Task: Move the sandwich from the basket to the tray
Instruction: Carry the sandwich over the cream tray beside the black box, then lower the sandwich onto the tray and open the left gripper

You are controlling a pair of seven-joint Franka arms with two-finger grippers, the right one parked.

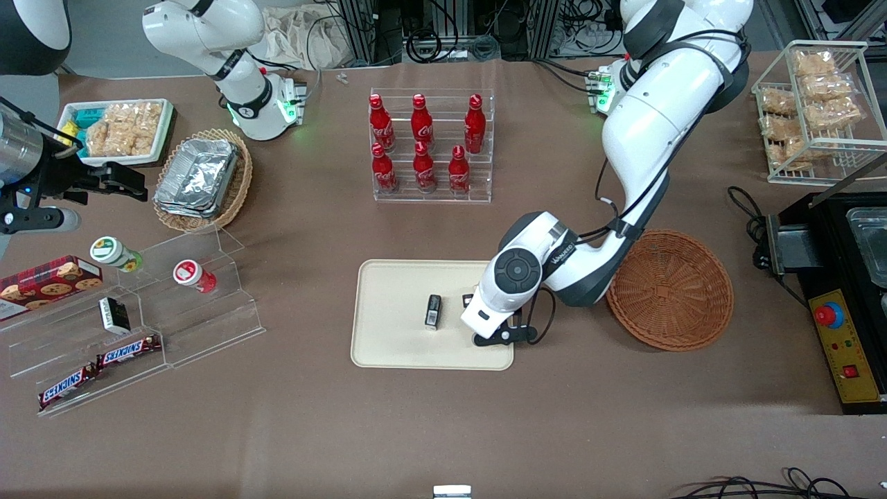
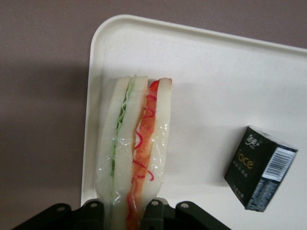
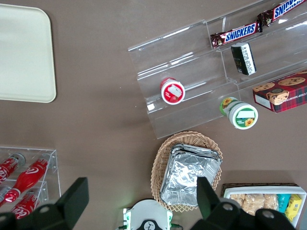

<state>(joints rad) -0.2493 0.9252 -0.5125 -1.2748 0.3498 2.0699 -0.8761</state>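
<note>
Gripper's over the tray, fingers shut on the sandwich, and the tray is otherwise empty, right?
Not empty. The left wrist view shows a small black box lying on the tray beside the sandwich. The rest holds: the gripper is over the tray with its fingers shut on the sandwich.

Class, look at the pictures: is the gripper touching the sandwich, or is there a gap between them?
Touching. In the left wrist view the gripper above the tray has a finger pressed against each side of the sandwich, with no gap.
</note>
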